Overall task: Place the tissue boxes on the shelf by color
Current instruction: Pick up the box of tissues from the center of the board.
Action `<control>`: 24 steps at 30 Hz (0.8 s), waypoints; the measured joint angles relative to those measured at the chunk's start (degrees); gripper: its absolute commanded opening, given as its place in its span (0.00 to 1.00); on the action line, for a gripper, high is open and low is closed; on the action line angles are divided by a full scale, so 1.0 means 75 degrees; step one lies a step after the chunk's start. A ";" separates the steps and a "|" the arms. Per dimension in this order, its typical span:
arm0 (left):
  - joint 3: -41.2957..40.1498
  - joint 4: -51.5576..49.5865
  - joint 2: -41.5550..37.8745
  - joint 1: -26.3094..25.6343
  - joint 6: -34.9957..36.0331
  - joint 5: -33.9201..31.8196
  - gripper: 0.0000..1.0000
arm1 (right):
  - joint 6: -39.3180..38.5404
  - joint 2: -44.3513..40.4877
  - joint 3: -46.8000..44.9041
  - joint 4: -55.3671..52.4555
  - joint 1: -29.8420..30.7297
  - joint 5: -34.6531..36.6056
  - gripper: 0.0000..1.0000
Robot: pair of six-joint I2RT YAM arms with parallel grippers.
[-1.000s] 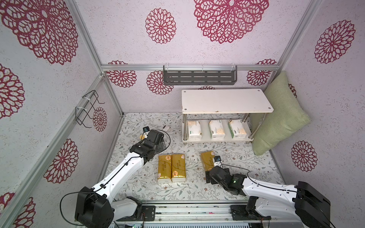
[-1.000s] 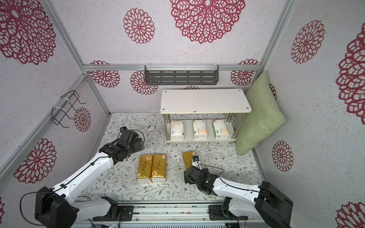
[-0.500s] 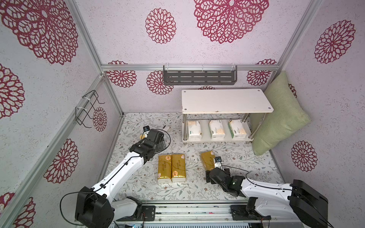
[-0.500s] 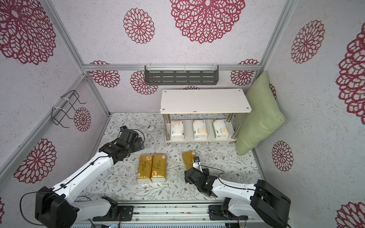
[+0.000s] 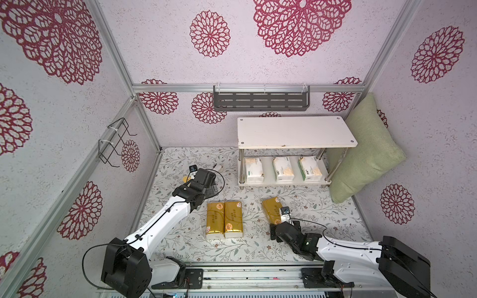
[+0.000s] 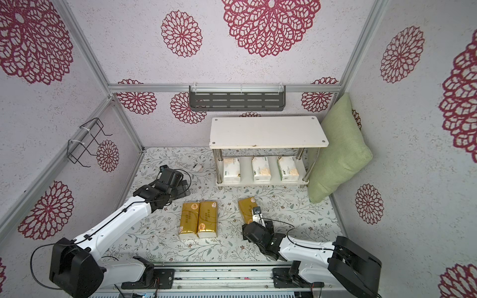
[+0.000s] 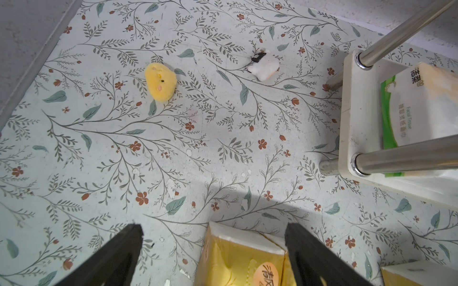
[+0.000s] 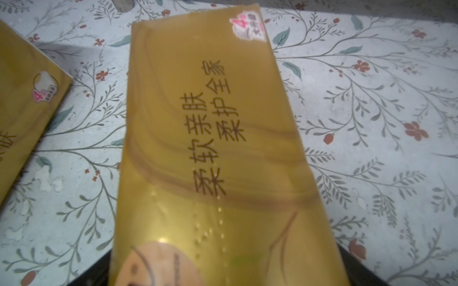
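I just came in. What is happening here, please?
Two robot arms are sorting tissue packs onto the shelf. Three white packs already lie on its lower board; its top board is bare. The right gripper has its jaws around the near end of one gold pack; whether it grips is unclear. The left gripper hovers open by the other two gold packs.

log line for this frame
left gripper: open, by paired gold-wrapped tissue packs | right gripper: straddling lone gold-wrapped tissue pack, grip unclear | white two-tier shelf: three white green-printed packs on lower tier
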 measured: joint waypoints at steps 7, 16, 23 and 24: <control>0.0000 0.0000 0.0000 0.0000 -0.0006 0.0000 0.97 | -0.0463 -0.0009 -0.0154 0.0522 0.0000 -0.0184 0.92; 0.0000 0.0000 0.0000 0.0000 -0.0006 0.0003 0.97 | -0.0673 -0.0038 -0.0233 0.0670 0.0000 -0.0323 0.84; 0.0000 0.0000 0.0000 0.0000 -0.0006 0.0003 0.97 | -0.0679 -0.0073 -0.0233 0.0673 0.0000 -0.0388 0.80; 0.0000 0.0000 0.0000 0.0000 -0.0006 0.0003 0.97 | -0.0682 -0.0096 -0.0230 0.0650 0.0000 -0.0408 0.80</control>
